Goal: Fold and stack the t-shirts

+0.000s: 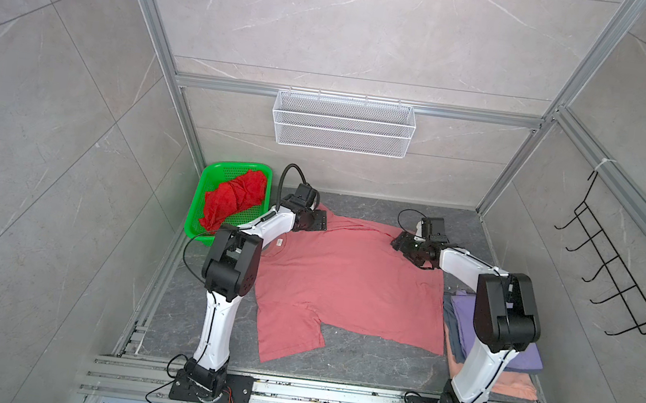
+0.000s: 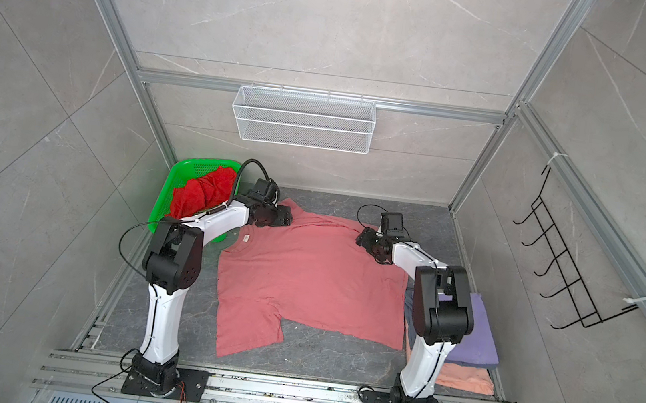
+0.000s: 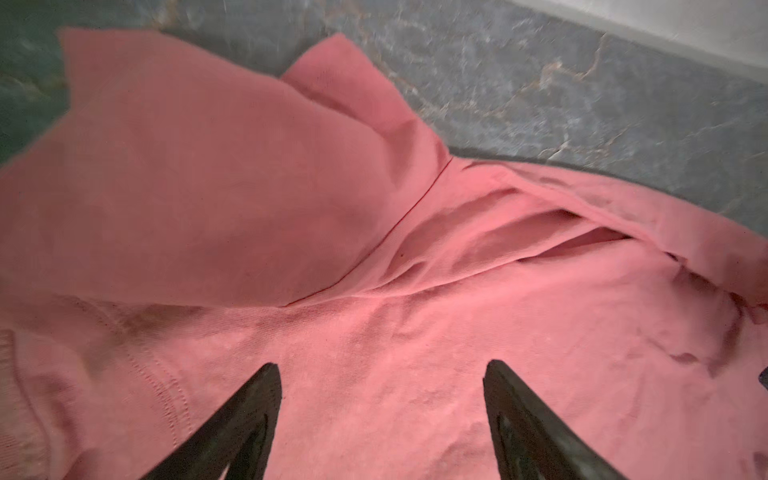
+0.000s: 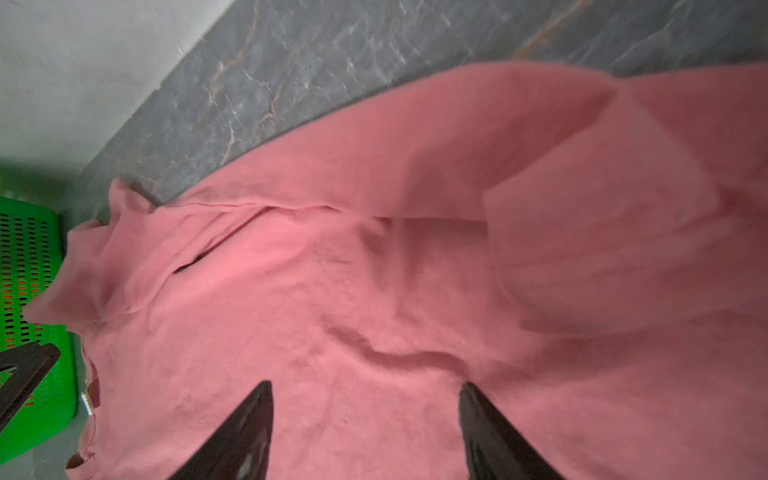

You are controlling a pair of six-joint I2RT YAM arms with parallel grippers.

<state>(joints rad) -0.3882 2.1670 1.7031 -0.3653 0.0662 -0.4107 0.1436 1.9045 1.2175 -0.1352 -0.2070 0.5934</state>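
Observation:
A salmon-pink t-shirt [image 1: 348, 285] lies spread on the dark table, its white neck label [image 2: 246, 237] at the left. My left gripper [image 1: 320, 223] hovers low over the shirt's far left part, and in the left wrist view it [image 3: 382, 365] is open with only pink cloth [image 3: 249, 187] below. My right gripper [image 1: 396, 241] is at the shirt's far right part. The right wrist view shows it [image 4: 365, 384] open over the cloth [image 4: 415, 270], holding nothing. A red t-shirt [image 1: 234, 196] lies crumpled in the basket. Folded lavender [image 1: 524, 357], grey-blue [image 1: 449, 316] and peach [image 1: 516, 387] t-shirts are stacked at the right.
The green perforated basket [image 1: 201, 196] stands at the far left corner, close to my left arm. A white wire basket [image 1: 343, 123] hangs on the back frame. A black hook rack [image 1: 614, 271] hangs on the right wall. Bare table shows near the front edge.

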